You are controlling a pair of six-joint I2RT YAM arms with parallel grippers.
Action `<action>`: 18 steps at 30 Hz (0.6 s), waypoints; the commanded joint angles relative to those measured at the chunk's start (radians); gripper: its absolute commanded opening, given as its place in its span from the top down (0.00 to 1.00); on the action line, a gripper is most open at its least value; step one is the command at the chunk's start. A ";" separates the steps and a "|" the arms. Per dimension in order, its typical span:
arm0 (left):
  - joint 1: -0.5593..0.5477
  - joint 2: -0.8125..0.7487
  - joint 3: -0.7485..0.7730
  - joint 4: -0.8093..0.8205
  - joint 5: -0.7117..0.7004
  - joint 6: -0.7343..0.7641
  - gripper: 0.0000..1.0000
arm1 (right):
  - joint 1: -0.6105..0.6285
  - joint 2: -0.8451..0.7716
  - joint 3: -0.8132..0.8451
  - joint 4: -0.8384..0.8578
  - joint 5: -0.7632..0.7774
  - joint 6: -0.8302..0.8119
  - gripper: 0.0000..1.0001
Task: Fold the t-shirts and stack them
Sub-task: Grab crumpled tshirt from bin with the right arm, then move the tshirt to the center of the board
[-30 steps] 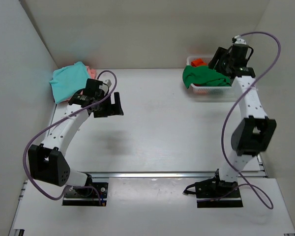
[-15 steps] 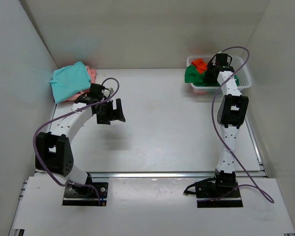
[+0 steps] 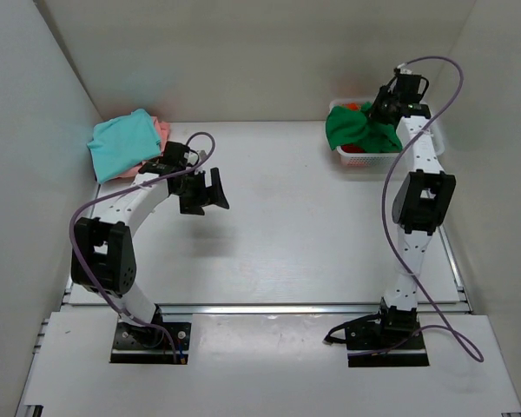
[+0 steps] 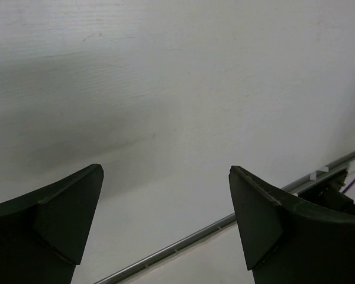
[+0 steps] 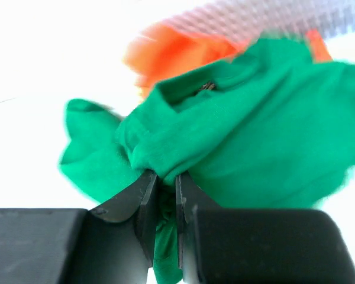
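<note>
At the far right corner of the tabletop [image 3: 304,226], inside the white mesh basket [image 3: 375,159]: the right claw [image 5: 165,177] is clamped on a bunched fold of the dark green shirt [image 5: 254,136]. Its jaws stand nearly together, with only a thin wad of cloth between them. The rest of the shirt spills loosely over the basket's near rim. The orange shirt [image 5: 183,50] lies under and behind it in the basket, partly hidden.

At the far left corner: the teal shirt [image 3: 122,143] sits on top of the pink shirt [image 3: 162,129], of which only an edge shows.

Step in hand, as I judge it: pulling the green shirt out of the basket so it can be laid flat for folding. Two shirts look already stacked and two are left.

The next move calls for a lift high enough to clear the basket rim, without the hem snagging the mesh or dragging the orange shirt along. Then a carry to the bare middle of the tabletop.

Left claw [image 4: 164,171]: spread wide and empty, touching nothing, poised above bare tabletop left of centre. It seems placed to take a second corner once the cloth arrives.
</note>
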State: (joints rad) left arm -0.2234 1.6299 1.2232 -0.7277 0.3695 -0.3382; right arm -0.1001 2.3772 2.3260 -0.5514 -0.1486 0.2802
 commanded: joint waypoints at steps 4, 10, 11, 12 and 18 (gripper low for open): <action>0.039 -0.010 0.056 0.056 0.187 -0.038 0.02 | 0.126 -0.504 -0.123 0.358 -0.250 -0.154 1.00; 0.075 -0.077 0.058 0.132 0.329 -0.116 0.01 | 0.246 -0.940 -0.557 0.688 -0.264 -0.003 1.00; 0.082 -0.094 0.067 0.123 0.313 -0.127 0.01 | 0.260 -0.994 -0.630 0.709 -0.279 0.040 1.00; 0.093 -0.103 0.078 0.107 0.299 -0.139 0.01 | 0.272 -1.041 -0.698 0.711 -0.289 0.069 1.00; 0.142 -0.222 0.197 0.091 0.240 -0.209 0.02 | 0.263 -1.135 -0.985 0.552 -0.558 0.301 0.89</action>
State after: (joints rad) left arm -0.0994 1.5158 1.3205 -0.6506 0.6155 -0.5060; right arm 0.1947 1.1667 1.4960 0.0868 -0.5335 0.3843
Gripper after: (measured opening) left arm 0.985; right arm 0.111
